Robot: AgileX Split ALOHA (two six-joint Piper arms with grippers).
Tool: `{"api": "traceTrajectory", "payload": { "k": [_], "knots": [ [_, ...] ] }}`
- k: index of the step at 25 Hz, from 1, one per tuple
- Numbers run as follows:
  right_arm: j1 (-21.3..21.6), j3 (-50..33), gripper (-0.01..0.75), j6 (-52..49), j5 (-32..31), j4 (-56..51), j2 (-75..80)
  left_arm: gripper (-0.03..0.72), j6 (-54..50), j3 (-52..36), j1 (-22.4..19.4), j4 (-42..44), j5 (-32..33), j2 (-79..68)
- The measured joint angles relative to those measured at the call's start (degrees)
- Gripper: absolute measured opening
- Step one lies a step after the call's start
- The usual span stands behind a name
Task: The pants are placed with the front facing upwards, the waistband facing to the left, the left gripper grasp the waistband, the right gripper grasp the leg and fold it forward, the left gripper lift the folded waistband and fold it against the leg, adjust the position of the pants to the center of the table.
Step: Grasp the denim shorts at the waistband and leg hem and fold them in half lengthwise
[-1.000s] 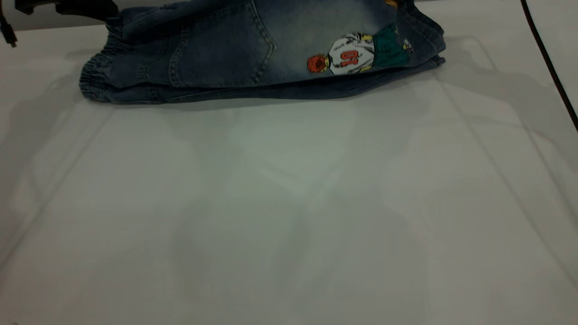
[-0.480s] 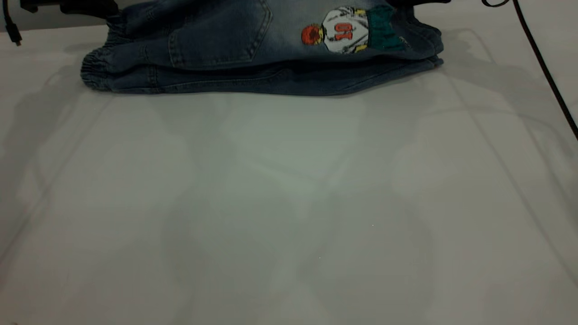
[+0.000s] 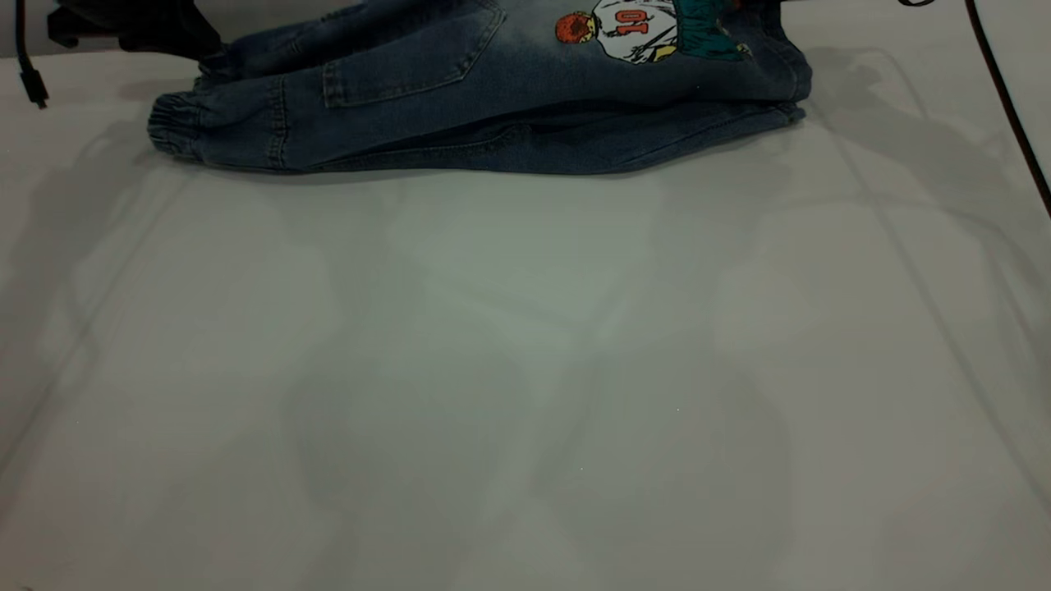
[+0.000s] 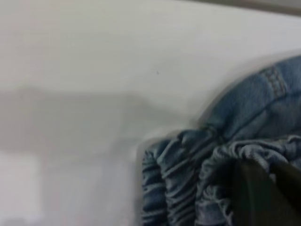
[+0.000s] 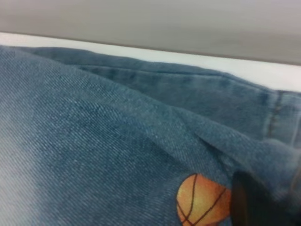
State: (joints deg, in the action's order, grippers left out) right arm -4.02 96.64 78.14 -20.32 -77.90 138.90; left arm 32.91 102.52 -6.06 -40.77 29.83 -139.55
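The pants lie folded lengthwise along the far edge of the table, a back pocket and the cartoon "10" print facing up. The waistband forms the left end, gathered and crinkled, with its lower layer resting on the table and the upper layer raised. The left gripper sits at the pants' upper left corner; in the left wrist view its dark finger presses into the ruffled waistband, clenched on the fabric. The right gripper shows only as a dark tip against the denim beside an orange basketball print; its grip cannot be made out. A black cable runs down the table's right side.
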Motion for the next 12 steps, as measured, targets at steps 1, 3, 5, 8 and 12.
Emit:
{"api": "traceTrajectory", "payload": {
  "k": [1, 3, 5, 8, 12],
  "knots": [
    [0.0, 0.0, 0.026, 0.0, 0.1, 0.0, 0.0, 0.069, 0.0, 0.0, 0.0, 0.8, 0.2, 0.0],
    [0.0, 0.0, 0.027, -0.7, 0.1, 0.0, 0.0, 0.069, -0.1, 0.0, 0.0, 1.9, 0.2, 0.0],
    [0.0, 0.0, 0.036, -1.6, 0.1, 0.1, 0.0, 0.069, -0.1, 0.0, 0.0, 2.2, 0.2, 0.0],
    [0.0, 0.0, 0.071, -1.7, 0.1, 0.1, 0.0, 0.078, -0.1, 0.0, 0.0, 2.3, 0.0, 0.0],
    [0.0, 0.0, 0.189, -1.7, -0.4, 0.2, -0.1, 0.113, -0.1, 0.0, 0.0, 3.8, 0.0, 0.0]
  ]
}}
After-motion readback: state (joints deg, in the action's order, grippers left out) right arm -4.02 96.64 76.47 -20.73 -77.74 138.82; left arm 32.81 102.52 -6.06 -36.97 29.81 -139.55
